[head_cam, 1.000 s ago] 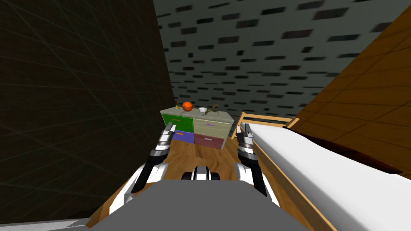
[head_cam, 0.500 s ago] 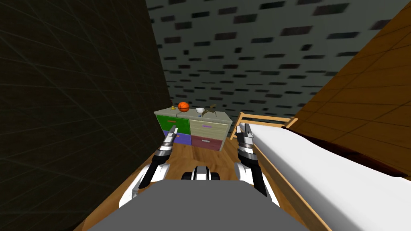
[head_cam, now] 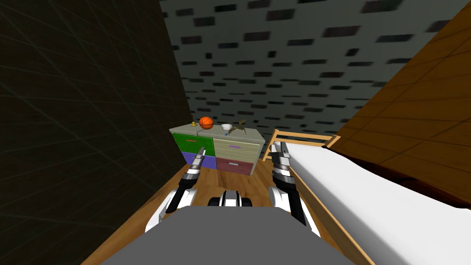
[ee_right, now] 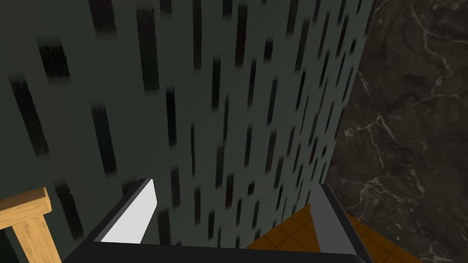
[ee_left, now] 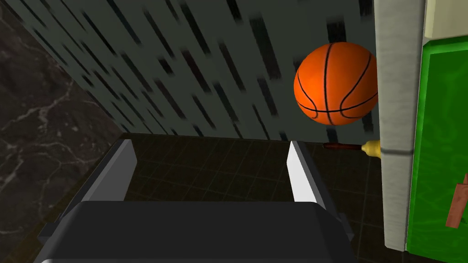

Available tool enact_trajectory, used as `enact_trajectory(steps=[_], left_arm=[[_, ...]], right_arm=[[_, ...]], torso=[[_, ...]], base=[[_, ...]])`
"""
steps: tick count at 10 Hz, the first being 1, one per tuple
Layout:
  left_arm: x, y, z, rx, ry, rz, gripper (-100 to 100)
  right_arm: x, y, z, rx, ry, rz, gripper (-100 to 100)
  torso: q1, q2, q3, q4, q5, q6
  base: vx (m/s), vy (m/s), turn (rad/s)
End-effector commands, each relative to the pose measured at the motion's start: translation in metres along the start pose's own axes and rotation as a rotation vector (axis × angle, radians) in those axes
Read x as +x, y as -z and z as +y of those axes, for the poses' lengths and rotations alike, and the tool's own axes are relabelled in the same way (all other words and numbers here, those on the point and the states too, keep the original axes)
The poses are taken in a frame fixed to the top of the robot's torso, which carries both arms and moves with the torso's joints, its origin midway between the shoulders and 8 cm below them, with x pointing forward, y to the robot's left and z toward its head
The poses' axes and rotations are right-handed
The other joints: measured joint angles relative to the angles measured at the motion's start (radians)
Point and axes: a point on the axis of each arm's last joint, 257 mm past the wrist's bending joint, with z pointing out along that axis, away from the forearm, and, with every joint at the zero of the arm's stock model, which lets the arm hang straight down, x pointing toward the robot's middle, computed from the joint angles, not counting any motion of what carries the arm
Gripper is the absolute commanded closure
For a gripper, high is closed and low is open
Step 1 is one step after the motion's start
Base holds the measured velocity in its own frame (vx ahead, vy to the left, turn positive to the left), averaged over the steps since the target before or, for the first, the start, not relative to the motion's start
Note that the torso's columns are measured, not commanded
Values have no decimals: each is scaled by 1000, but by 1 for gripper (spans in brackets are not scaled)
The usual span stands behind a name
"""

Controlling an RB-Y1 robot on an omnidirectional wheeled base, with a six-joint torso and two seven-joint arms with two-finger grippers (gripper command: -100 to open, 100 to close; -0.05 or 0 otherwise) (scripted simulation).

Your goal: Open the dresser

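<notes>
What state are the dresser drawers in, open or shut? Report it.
Shut. In the head view all four drawer fronts of the dresser sit flush with its frame; none juts out.

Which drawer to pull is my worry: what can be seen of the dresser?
The dresser is a low chest with a pale top and four shut drawer fronts: green over purple, beige over dark red. It stands on the wooden floor against the patterned wall, beside the bed. A basketball and a white bowl sit on top.
</notes>
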Motion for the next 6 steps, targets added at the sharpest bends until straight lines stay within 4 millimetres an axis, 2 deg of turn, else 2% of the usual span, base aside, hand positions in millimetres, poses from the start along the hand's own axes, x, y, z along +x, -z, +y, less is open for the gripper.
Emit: enact_trajectory(steps=[1, 6], left_arm=[[11, 5, 21, -37, -5, 15, -100], [29, 18, 60, -106, -24, 58, -100]], right_arm=[[0, 0, 0, 0, 0, 0, 0], [0, 0, 0, 0, 0, 0, 0]], torso=[[1, 0, 0, 0, 0, 0], [0, -1, 0, 0, 0, 0]], base=[[90, -58, -36], [90, -57, -33]])
